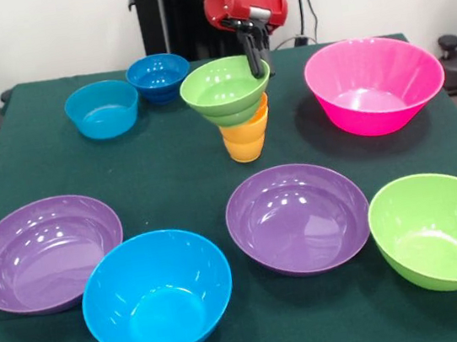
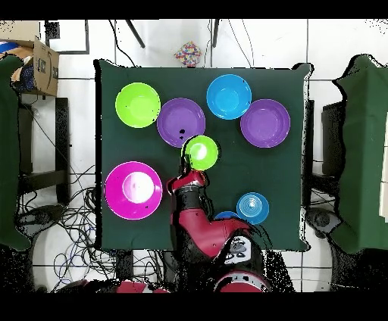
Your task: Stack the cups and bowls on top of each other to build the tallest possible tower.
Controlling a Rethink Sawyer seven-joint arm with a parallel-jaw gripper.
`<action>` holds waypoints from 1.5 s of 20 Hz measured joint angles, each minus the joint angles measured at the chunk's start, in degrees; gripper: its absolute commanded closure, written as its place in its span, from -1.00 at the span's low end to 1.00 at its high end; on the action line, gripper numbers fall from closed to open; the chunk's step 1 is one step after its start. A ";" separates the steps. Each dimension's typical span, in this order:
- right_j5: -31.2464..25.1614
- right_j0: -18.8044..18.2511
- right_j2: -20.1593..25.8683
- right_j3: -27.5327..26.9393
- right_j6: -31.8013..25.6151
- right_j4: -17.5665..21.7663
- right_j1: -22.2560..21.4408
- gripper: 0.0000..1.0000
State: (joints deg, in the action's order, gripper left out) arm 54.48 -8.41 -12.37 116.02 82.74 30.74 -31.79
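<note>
Black gripper [image 1: 259,66] clamped on the rim of the small glossy green plastic bowl [image 1: 224,87] held above two nested ribbed orange tumblers [image 1: 247,137].

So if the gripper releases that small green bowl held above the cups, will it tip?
Probably. The small green bowl is wider than the orange cups beneath and hangs tilted in the gripper, so letting go now could tip it off. Its glossy plastic looks stiff, light and slippery. The gripper is at its rim, holding it clear of the cups.

Red arm [image 1: 244,3] (black gripper [image 1: 257,58], cables)
</note>
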 measured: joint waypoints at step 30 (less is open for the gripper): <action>9.95 2.42 -4.63 4.35 0.00 -4.98 5.21 1.00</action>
State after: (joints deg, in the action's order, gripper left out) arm 64.43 -5.99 -16.99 120.37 82.74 25.76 -26.58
